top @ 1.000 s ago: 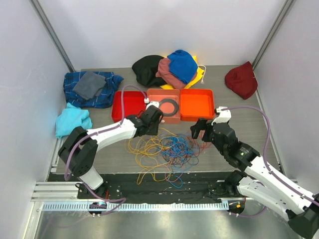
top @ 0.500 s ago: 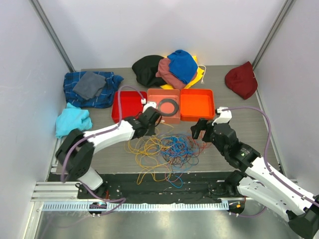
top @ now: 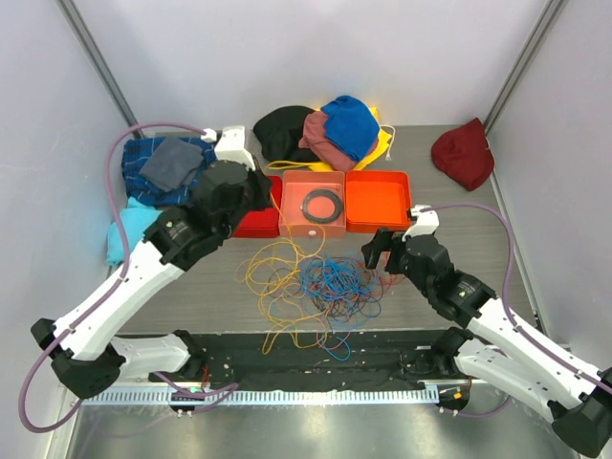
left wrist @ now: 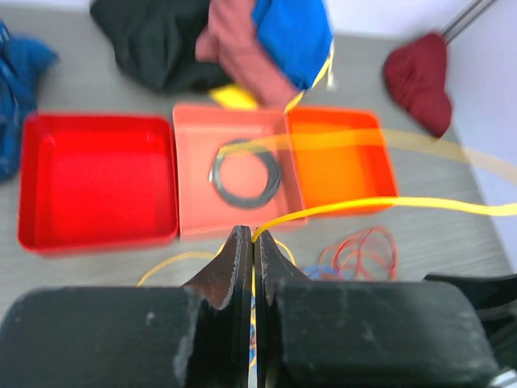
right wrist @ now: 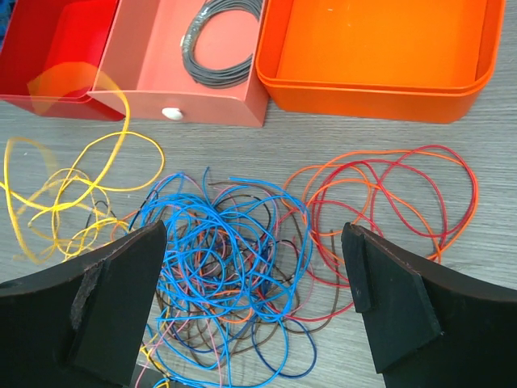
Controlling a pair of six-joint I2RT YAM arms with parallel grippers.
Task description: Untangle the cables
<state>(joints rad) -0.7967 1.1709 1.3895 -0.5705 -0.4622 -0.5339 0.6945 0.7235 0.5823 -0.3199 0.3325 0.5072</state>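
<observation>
Since the cables [top: 320, 287], heaped on the counter [top: 440, 191], are thin, light and limp, one strand is best taken at an outer loop. A yellow strand [left wrist: 363, 206] is pinched in the closed left pincer [left wrist: 253, 242]; the right pincer [right wrist: 254, 267] is spread wide, empty.

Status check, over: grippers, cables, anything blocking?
Left gripper shut on yellow cable, up above the trays. Right gripper open, hovering over tangle. Blue and brown cables knotted; yellow loops run into the pile.
</observation>
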